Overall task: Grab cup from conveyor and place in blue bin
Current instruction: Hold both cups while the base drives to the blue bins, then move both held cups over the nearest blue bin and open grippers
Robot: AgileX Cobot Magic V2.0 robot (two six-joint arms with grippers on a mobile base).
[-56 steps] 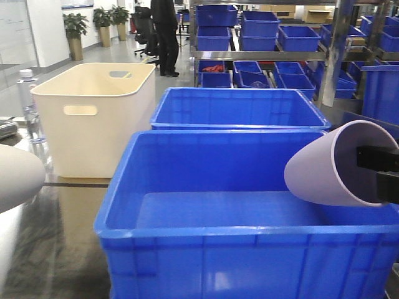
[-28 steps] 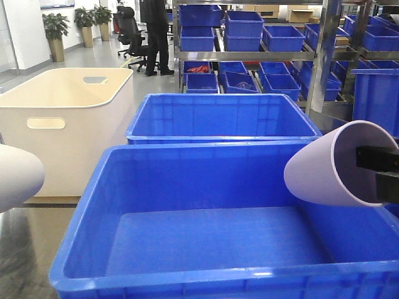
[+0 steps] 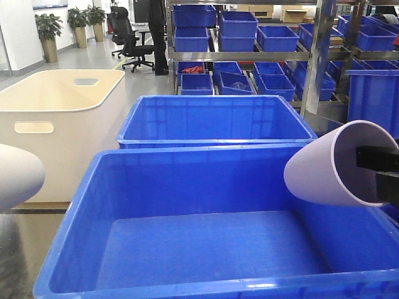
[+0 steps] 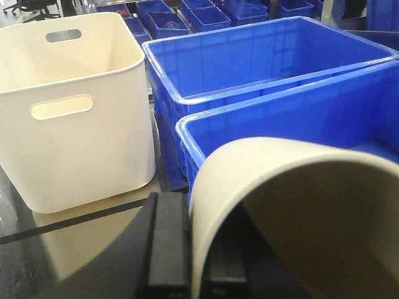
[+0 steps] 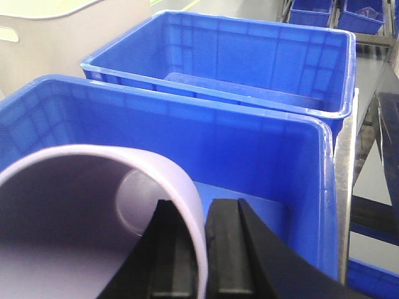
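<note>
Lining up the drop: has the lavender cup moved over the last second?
Yes. Against the near blue bin, which slid left in frame, the lavender cup shifted rightward.

front: we look forward over the blue bin (image 3: 187, 180) toward shelves (image 3: 249, 55) | left wrist: close, faces bin and cream tub (image 4: 75, 143) | right wrist: close, faces bin | all share bin

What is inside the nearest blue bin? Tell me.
Nothing visible: the blue bin shows a bare blue floor. The lilac cup, pinched by the right gripper, covers its right-hand part, and the near wall hides the floor strip behind it.
</note>
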